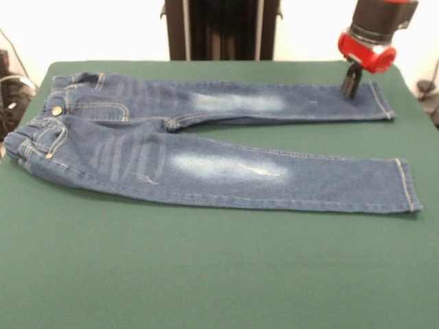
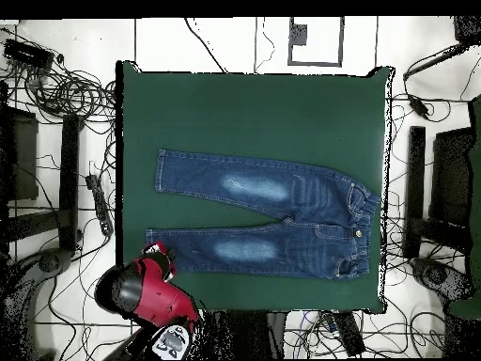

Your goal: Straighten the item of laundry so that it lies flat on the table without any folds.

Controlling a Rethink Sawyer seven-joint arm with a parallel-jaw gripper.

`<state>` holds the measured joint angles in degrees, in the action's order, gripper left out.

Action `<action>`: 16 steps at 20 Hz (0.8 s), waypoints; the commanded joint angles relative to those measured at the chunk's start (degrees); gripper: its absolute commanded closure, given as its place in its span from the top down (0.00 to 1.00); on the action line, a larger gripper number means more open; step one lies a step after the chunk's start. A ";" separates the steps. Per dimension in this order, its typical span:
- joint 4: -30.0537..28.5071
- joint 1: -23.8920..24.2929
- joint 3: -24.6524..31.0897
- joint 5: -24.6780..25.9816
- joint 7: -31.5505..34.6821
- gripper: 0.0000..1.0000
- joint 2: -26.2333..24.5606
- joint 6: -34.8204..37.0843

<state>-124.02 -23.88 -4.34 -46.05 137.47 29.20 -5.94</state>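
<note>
Child's denim jeans (image 1: pixel 206 147) – soft, limp, light – best pinched at a hem; gripper (image 1: pixel 351 83) there, fingers fully shut.

Cables (image 2: pixel 66 94) are seen tangled across the white floor (image 2: pixel 216 38) on the overhead view's left, and a grey-framed panel (image 2: pixel 316 41) is laid near the top edge.

The jeans (image 1: pixel 206 147) (image 2: pixel 268 214) are blue denim cloth, a bit rough, with pale worn patches on the legs and tan thread along the seams. A small shiny metal button (image 1: pixel 56 110) sits at the waist. The table (image 1: pixel 206 274) (image 2: pixel 254 108) top looks like soft, matt green cloth. The gripper (image 1: pixel 351 83) has glossy red plastic above dull black tips.
</note>
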 commanded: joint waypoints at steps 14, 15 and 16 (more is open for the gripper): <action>7.72 24.35 -0.01 22.87 -4.42 0.00 -4.94 6.45; 8.28 24.56 -0.64 23.82 -4.54 0.00 -3.92 7.94; 8.80 24.72 -0.92 24.65 -4.35 0.00 -3.35 9.05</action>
<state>-122.81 0.45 -5.32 -25.79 137.47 26.98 -5.45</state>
